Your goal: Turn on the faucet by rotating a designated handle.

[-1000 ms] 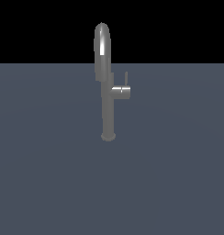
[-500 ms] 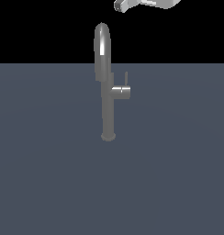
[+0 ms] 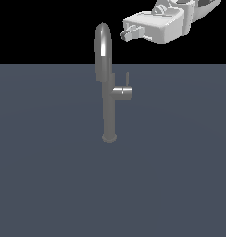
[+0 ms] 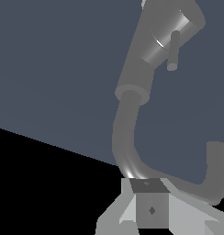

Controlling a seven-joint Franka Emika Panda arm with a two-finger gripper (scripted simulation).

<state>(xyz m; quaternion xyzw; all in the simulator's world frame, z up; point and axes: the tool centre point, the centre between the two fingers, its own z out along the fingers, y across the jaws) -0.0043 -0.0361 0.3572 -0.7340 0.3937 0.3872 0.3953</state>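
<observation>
A: Location of the faucet [image 3: 108,92]?

B: Upright on the grey tabletop [image 3: 50,176], slightly to the exterior view's left of centre. Round base flange seated on the surface, slim column rising from it, arched spout at the top curving over and down.

A: And the handle [image 3: 122,92]?

B: A short cylinder stub projects from the column toward the exterior view's right, at about mid-height. A thin round lever stands up from the stub's outer end, near vertical. In the wrist view the handle [image 4: 171,36] shows as a stub with the lever sticking out from its side, and the faucet [image 4: 127,133] runs from there to the spout.

A: Gripper [image 3: 126,33] position?

B: High in the exterior view's upper right, about level with and to the right of the spout's crown, well clear of the handle. The white hand body is tilted, fingers pointing toward the exterior view's left, close to the arch but not touching it. The wrist view looks down along the faucet from just beside the spout.

A: Finger state?

B: Cannot tell. The exterior view shows only small dark tips bunched at the hand's front, too small to judge the gap. In the wrist view only part of the fingers shows at the frame edge. Nothing is seen held
</observation>
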